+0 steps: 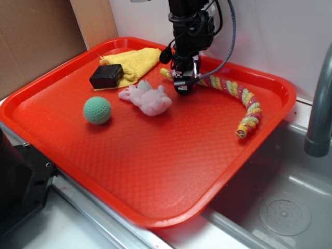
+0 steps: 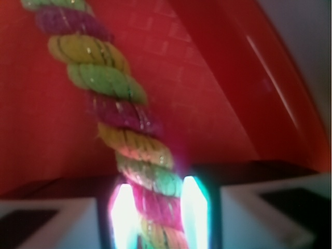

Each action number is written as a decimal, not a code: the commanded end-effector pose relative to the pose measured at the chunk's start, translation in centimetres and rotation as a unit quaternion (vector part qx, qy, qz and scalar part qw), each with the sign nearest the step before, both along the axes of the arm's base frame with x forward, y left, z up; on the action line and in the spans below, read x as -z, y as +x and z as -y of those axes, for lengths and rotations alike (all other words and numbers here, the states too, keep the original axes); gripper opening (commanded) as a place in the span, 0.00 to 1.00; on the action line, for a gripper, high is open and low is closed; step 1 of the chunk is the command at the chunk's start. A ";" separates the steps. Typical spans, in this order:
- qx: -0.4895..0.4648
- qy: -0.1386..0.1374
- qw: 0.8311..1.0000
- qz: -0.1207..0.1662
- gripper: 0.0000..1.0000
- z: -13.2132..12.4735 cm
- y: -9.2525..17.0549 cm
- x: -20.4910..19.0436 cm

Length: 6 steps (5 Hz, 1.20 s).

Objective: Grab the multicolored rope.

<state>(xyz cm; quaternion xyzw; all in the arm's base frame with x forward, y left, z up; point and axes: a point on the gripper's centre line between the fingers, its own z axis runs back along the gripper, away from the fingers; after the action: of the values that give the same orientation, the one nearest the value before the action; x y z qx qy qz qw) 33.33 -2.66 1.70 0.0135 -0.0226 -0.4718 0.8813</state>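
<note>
1. At the upper middle of the exterior frame, the gripper [image 1: 183, 83] is seen lowered onto the tray, right over the near-left stretch of the multicolored rope [image 1: 244, 104]. In the wrist view the rope [image 2: 111, 111] runs straight between the two glowing fingertips [image 2: 123, 212], one on each side of the cord. The fingers look pressed against it or just about there, but with the blur it can't be told for sure whether the squeeze is fully made.

2. From there the rope is laid out in a curve toward the right of the exterior frame, ending near the right rim of the red tray [image 1: 155, 171].

3. Just left of the gripper the pink plush toy [image 1: 148, 98] is parked, close but not touching as far as can be seen. Further to the upper left the yellow cloth [image 1: 136, 62] is found with a black block [image 1: 106, 75] on it, and a green ball [image 1: 97, 110] sits at the left.

4. For the step in hand: the cord should be kept centred between the pads, the close should be finished firmly since a twisted rope squishes, and the plush should be stayed clear of. A slow straight lift is probably best, as the long loose tail will be dragged across the tray.
</note>
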 end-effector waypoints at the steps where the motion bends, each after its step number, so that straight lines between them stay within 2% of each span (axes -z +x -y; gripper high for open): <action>1: -0.073 0.034 0.996 0.024 0.00 -0.3 -0.2 -3.1; 2: -0.197 0.034 0.980 0.021 0.00 -1.2 -1.1 -6.6; 3: -0.318 0.021 0.948 0.009 0.00 -2.2 -2.1 -9.2; 4: -0.433 0.007 0.901 -0.027 0.00 -3.9 -3.4 -11.1; 5: -0.540 -0.003 0.842 -0.014 0.00 -5.2 -5.9 -13.6; 6: -0.568 -0.005 0.823 0.006 0.00 -6.0 -8.1 -15.2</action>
<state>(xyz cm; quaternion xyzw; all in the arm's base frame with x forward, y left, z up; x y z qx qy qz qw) 24.75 4.30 15.52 0.0192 0.0100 0.1032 0.9944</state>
